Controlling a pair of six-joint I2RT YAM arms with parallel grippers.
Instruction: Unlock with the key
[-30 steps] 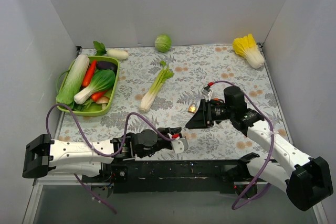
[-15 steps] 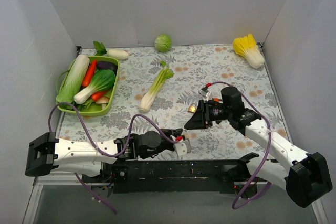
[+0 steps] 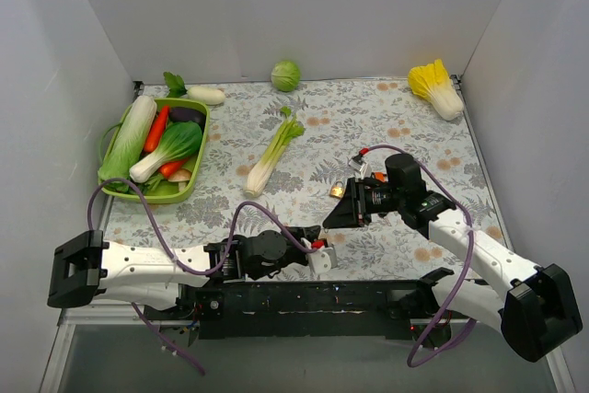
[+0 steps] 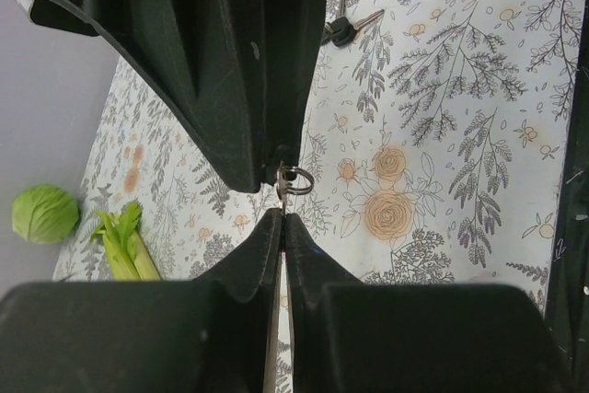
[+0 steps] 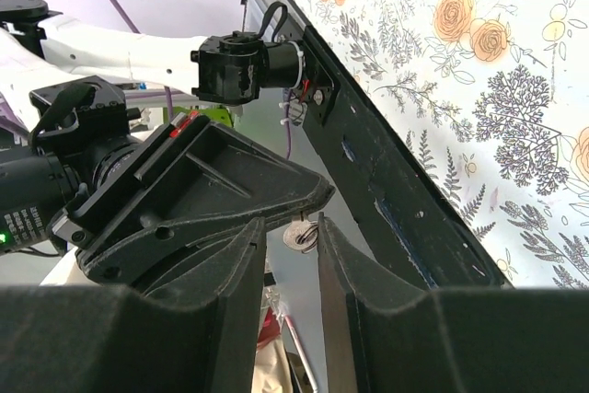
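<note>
Your right arm (image 3: 479,250) has slid a little toward the lower left of the top view since a second ago. Your left arm (image 3: 147,269) has shifted slightly right along the near edge. The two sets of jaws now meet just below the small brass padlock (image 3: 337,190) on the floral-patterned table (image 3: 414,126). The right jaws have also narrowed over that second.

Your left jaws are clenched on a small silvery metal piece with a thin wire ring (image 4: 287,181), which pokes out of their tips at the centre of the left wrist view. You cannot tell from either wrist view whether this piece is a key. Your right jaws stand apart around the same piece, one finger (image 5: 235,269) on each side. A gap shows only on the left side, so they are released rather than gripping.

The tiny black-headed keys with short silvery blades (image 4: 342,31) lie flat on the table at the upper centre of the left wrist view, well apart from both sets of jaws. In the top view you cannot make them out.
</note>
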